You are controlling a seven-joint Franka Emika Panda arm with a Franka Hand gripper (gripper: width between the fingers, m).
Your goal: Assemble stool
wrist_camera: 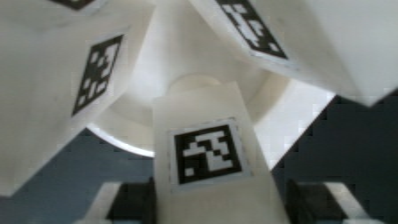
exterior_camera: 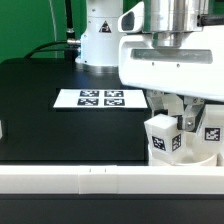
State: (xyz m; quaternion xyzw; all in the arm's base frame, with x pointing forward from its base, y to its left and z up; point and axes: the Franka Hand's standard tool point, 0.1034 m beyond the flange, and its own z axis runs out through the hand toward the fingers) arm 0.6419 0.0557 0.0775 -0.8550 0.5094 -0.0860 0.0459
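In the wrist view a white block leg (wrist_camera: 217, 130) with a square tag stands between my fingers, its far end meeting the round white seat (wrist_camera: 125, 135). Two other tagged legs (wrist_camera: 80, 80) (wrist_camera: 267, 35) lean in beside it. My gripper (wrist_camera: 222, 200) is shut on the middle leg, with the dark pads against its sides. In the exterior view my gripper (exterior_camera: 183, 115) hangs over the stool parts at the exterior view's right. Tagged legs (exterior_camera: 163, 138) (exterior_camera: 211, 131) stand up from the seat (exterior_camera: 190, 160) below it.
The marker board (exterior_camera: 100, 98) lies flat on the black table near the middle. A long white rail (exterior_camera: 100, 180) runs along the front edge. The robot's white base (exterior_camera: 100, 40) stands at the back. A small white part (exterior_camera: 2, 128) shows at the exterior view's left edge.
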